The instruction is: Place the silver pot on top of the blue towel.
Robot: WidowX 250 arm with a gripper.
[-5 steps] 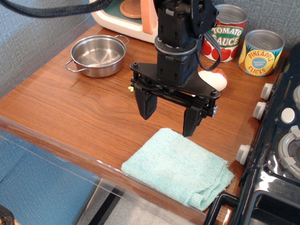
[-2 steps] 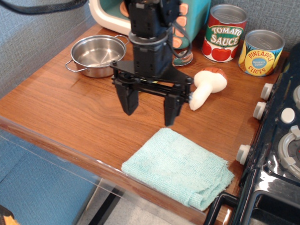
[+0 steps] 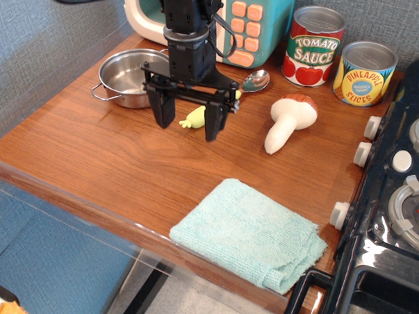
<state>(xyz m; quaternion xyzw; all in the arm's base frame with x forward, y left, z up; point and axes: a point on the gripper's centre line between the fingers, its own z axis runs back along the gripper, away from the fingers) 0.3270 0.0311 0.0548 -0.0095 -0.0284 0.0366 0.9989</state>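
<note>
The silver pot (image 3: 127, 78) stands upright and empty at the back left of the wooden counter, its right side partly hidden behind my arm. The blue towel (image 3: 249, 233) lies folded at the counter's front edge, right of centre. My gripper (image 3: 187, 121) hangs open and empty above the counter, just right of and in front of the pot, fingers pointing down. It is well away from the towel, up and to its left.
A spoon's yellow handle shows between my fingers. A toy mushroom (image 3: 289, 120), the spoon's bowl, a tomato sauce can (image 3: 314, 47), a pineapple can (image 3: 366, 73) and a teal toy appliance (image 3: 250, 23) stand behind. A stove (image 3: 395, 200) borders the right.
My gripper has moved left and back, from just above the towel's far edge to beside the pot. It stays open. The mushroom and more of the spoon are now uncovered.
</note>
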